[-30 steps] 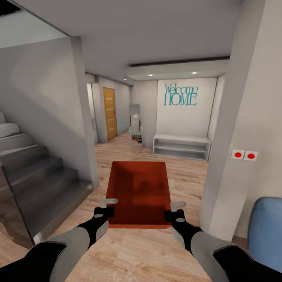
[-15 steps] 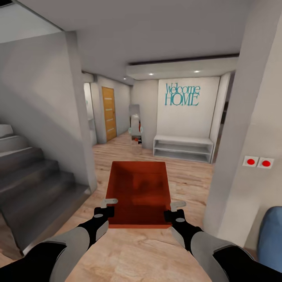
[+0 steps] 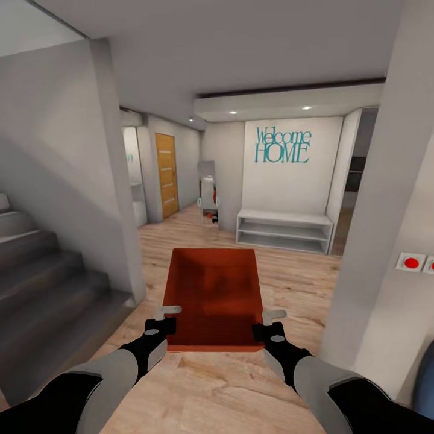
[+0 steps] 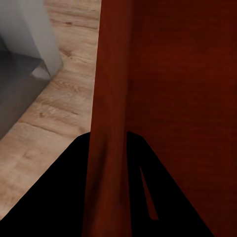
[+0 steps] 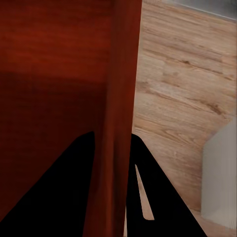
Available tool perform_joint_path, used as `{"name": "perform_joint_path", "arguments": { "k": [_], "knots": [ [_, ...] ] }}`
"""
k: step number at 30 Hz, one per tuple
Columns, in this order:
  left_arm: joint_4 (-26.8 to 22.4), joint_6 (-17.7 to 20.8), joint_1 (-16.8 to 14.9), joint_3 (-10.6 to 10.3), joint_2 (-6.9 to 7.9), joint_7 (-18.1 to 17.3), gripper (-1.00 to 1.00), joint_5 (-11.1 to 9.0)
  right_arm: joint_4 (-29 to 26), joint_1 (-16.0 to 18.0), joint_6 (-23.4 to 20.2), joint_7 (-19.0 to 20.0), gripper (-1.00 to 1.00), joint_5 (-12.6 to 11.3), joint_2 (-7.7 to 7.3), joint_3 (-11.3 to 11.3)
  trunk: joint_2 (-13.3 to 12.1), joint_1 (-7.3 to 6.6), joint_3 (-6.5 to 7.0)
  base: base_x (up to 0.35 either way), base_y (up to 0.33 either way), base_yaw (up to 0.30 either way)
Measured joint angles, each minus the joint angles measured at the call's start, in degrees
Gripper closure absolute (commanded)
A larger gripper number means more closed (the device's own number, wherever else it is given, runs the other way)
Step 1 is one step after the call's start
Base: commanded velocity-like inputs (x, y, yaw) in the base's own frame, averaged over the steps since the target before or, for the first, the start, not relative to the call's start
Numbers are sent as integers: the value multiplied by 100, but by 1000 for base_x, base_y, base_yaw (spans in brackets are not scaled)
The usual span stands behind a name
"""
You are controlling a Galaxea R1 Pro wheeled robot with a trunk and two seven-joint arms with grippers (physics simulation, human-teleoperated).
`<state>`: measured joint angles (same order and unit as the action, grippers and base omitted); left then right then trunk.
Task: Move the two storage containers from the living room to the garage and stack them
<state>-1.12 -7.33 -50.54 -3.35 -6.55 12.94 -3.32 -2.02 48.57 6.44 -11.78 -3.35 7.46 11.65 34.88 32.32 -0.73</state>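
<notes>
A grey staircase [image 3: 42, 271] rises at the left, with open wood-plank floor [image 3: 289, 271] running ahead to a white shelf [image 3: 283, 228] and a white pillar [image 3: 374, 241] closing in on the right. The left gripper [image 3: 161, 319] clamps the near left wall of the empty orange-red container [image 3: 212, 295], held above the floor; the right gripper [image 3: 270, 322] clamps its right wall. Since a second ago the view has advanced, the stairs sliding leftward.

Both arms fwd, level; L claw [image 3: 169, 318] clamped on bin's L wall; R claw [image 3: 265, 322] clamped on R wall
</notes>
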Motion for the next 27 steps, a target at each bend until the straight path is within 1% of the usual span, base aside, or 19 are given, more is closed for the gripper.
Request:
{"name": "perform_joint_path", "arguments": {
  "k": [27],
  "knots": [
    [0,15,0,-4,-3,5,100,2,9,0,-2,8,100,-2,-2,-7,0,0,0,323,0,0]
  ]
}}
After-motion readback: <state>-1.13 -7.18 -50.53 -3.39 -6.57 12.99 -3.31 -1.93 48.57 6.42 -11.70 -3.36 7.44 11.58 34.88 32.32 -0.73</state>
